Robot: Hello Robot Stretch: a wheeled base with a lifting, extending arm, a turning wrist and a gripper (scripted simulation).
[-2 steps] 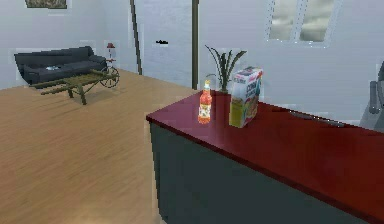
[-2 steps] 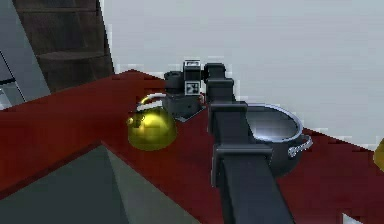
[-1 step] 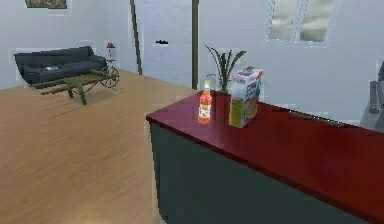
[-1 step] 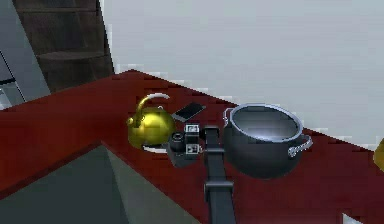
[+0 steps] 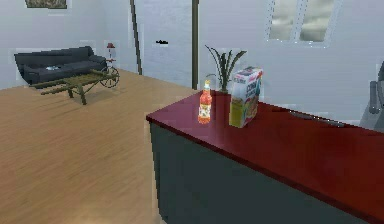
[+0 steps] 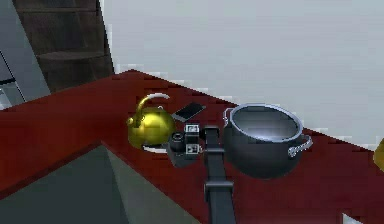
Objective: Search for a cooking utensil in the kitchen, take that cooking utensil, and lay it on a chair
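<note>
Brass-coloured kettle [image 6: 150,122] is seen on the dark-red surface [image 6: 60,130] at ten o'clock from the pincer [image 6: 180,147], a grey pot [image 6: 262,140] at three o'clock; whether anything is held cannot be told.

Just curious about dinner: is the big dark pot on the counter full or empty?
Empty: the pot is lidless, its grey inside bare.

The arm [image 6: 218,185] is a dark, square bar. At its far end sit two small white squares [image 6: 190,130] with black marks, and left of them the dark jaws.
</note>
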